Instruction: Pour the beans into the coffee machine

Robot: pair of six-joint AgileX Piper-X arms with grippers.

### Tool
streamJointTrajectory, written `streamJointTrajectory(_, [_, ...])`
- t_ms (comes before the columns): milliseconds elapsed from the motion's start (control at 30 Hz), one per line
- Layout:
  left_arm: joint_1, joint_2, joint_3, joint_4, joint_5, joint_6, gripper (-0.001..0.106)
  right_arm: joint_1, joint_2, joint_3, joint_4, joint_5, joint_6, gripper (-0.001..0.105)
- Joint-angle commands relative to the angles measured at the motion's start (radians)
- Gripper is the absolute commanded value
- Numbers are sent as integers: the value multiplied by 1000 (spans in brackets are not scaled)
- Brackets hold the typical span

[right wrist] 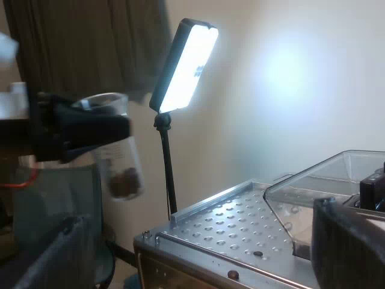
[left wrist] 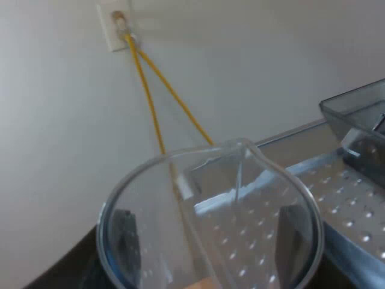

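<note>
- left hand [left wrist: 207,241]: clamped on the clear round measuring glass [left wrist: 210,217]. Dark fingers [left wrist: 127,236] show thru the glass wall on both sides. Cam looks down into its open mouth, w/ the steel espresso machine [left wrist: 337,205] beyond.
- From the right wrist cam: glass [right wrist: 117,156] is held up in the air, roughly upright, beside the machine's edge, not over it. A clump of dark brown beans [right wrist: 125,179] sits in the btm.
- The perforated steel top [right wrist: 234,229] lies btw the glass and the smoky clear plastic bean hopper [right wrist: 337,180]. A couple of dark specks [right wrist: 257,253] on that top; can't tell what.
- Bright rectangular light panel [right wrist: 186,60] on a thin stand, behind the machine.
- right hand [right wrist: 349,238]: close by the hopper; open or closed, can't tell.
- Progress, my read: glass picked up & lifted, pour not begun. Left to do: carry it over the hopper, tip, empty the beans in.
</note>
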Motion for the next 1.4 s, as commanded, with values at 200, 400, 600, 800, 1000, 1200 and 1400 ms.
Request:
streamJointTrajectory(200, [-111, 140, -138, -11, -55, -2, 37, 2, -4, -11, -23, 158, -3, 79])
streamJointTrajectory(400, [-165, 236, -228, -8, -86, -2, 37, 2, -4, -11, -23, 265, -3, 79])
streamJointTrajectory(600, [-173, 339, -357, 67, -107, -2, 37, 2, -4, -11, -23, 266, -3, 79])
streamJointTrajectory(800, [-173, 436, -469, 124, -108, -2, 37, 2, -4, -11, -23, 266, -3, 79])
streamJointTrajectory(1000, [-173, 492, -542, 124, -108, -2, 37, 2, -4, -11, -23, 266, -3, 79])
streamJointTrajectory(1200, [-202, 530, -604, 124, -108, 61, 37, 2, -4, -11, -23, 266, -3, 79])
streamJointTrajectory(1400, [-268, 557, -648, 115, -185, 285, 37, 2, -4, -11, -23, 266, -3, 79])
